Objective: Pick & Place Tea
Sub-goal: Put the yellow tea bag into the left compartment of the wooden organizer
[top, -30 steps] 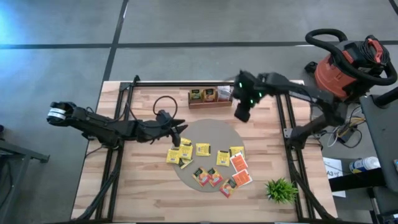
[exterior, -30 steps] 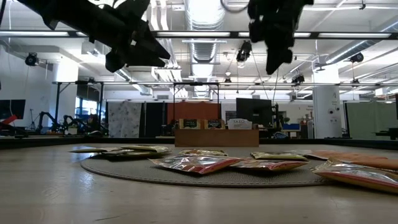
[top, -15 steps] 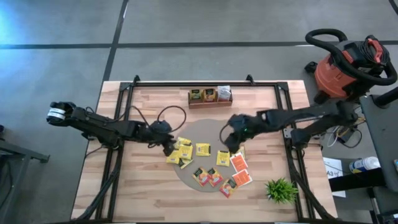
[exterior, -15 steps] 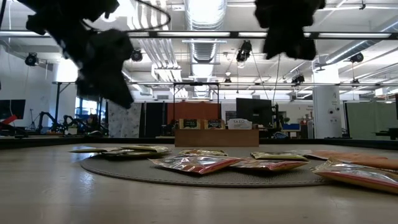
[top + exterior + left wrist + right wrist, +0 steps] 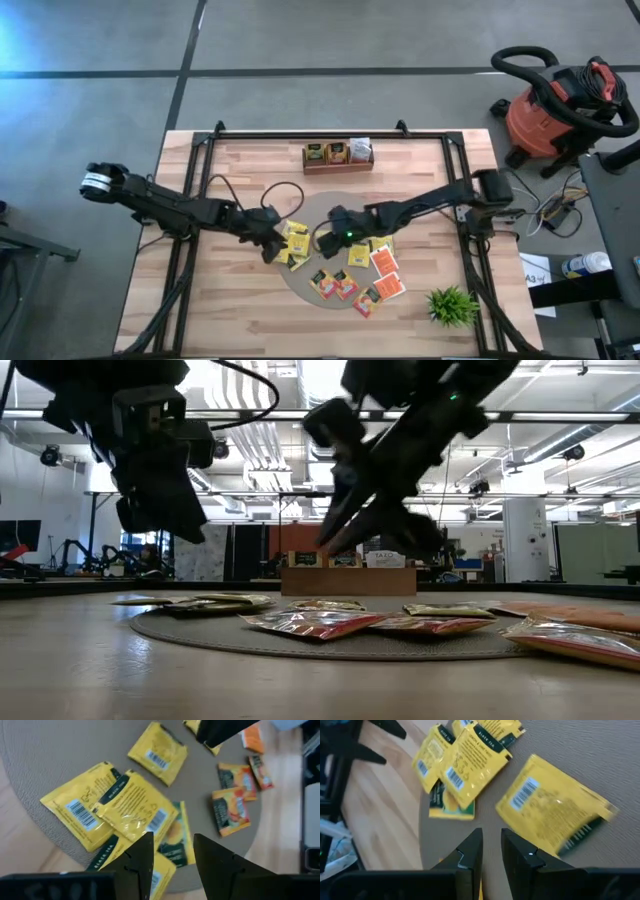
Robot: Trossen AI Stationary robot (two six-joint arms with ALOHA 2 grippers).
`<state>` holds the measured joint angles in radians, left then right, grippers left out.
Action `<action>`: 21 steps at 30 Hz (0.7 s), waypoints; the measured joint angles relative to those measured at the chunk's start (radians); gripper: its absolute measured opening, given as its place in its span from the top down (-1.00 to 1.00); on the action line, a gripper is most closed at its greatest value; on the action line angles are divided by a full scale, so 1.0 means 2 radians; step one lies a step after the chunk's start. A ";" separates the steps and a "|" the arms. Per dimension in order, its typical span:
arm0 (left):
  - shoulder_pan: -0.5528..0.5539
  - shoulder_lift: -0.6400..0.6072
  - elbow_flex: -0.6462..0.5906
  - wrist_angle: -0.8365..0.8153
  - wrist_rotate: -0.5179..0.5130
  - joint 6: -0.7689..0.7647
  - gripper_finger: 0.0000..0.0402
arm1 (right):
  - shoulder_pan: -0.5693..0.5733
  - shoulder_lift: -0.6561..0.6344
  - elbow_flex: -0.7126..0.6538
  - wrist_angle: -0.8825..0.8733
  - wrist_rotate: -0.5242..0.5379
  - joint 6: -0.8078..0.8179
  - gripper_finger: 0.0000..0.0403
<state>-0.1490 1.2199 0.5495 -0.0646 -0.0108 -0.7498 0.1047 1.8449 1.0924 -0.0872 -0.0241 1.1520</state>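
Note:
The tea lies as flat packets on a round grey mat [image 5: 340,208]. Yellow ones [image 5: 297,238] overlap at the mat's left, and orange-red ones [image 5: 381,274] lie at its near right. My left gripper [image 5: 272,248] hangs open just above the overlapping yellow packets [image 5: 125,805], slanting down, with nothing between its fingers. My right gripper [image 5: 322,240] hovers over the mat's middle, its fingers a narrow gap apart and empty [image 5: 491,832]. A single yellow packet [image 5: 555,815] lies just beyond them. Both grippers hang clear of the packets in the low view.
A brown wooden tray [image 5: 338,155] holding a few packets stands at the table's far edge. A small green plant [image 5: 452,305] sits at the near right corner. A red shop vacuum [image 5: 560,100] stands off the table at the far right. Black frame rails [image 5: 465,215] run along both sides.
My right gripper has swung from beside the tray at the far edge toward the near left, dropped low over the mat's middle and rolled as it came. My left gripper has sunk a little and tipped down over the yellow packets. No packet has moved.

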 joint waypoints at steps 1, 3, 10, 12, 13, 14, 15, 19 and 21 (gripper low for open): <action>0.000 0.009 0.000 0.002 0.000 0.005 0.34 | 0.000 0.014 0.011 0.000 0.000 0.000 0.66; 0.000 0.030 0.000 0.002 -0.001 0.011 0.34 | -0.001 0.036 0.034 -0.002 0.000 -0.004 0.66; 0.001 0.109 -0.001 0.057 0.012 0.012 0.34 | -0.014 0.100 0.107 -0.007 -0.017 -0.028 0.66; 0.001 0.122 -0.001 0.064 0.013 0.011 0.34 | -0.017 0.112 0.120 -0.006 -0.025 -0.029 0.66; 0.001 0.129 -0.001 0.069 0.013 0.010 0.34 | -0.018 0.115 0.123 -0.008 -0.028 -0.029 0.66; 0.001 0.134 -0.001 0.072 0.013 0.008 0.34 | -0.019 0.116 0.125 -0.011 -0.031 -0.029 0.66; 0.001 0.137 0.000 0.074 0.013 0.008 0.34 | -0.019 0.119 0.127 -0.015 -0.032 -0.029 0.66; 0.001 0.147 0.001 0.077 0.013 0.008 0.34 | -0.021 0.120 0.123 -0.025 -0.032 -0.029 0.66; 0.001 0.149 0.001 0.078 0.012 0.008 0.34 | -0.022 0.116 0.117 -0.026 -0.032 -0.028 0.66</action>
<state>-0.1475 1.5173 0.5510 0.0920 0.0135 -0.7345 0.0616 2.0771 1.3272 -0.1383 -0.0881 1.0966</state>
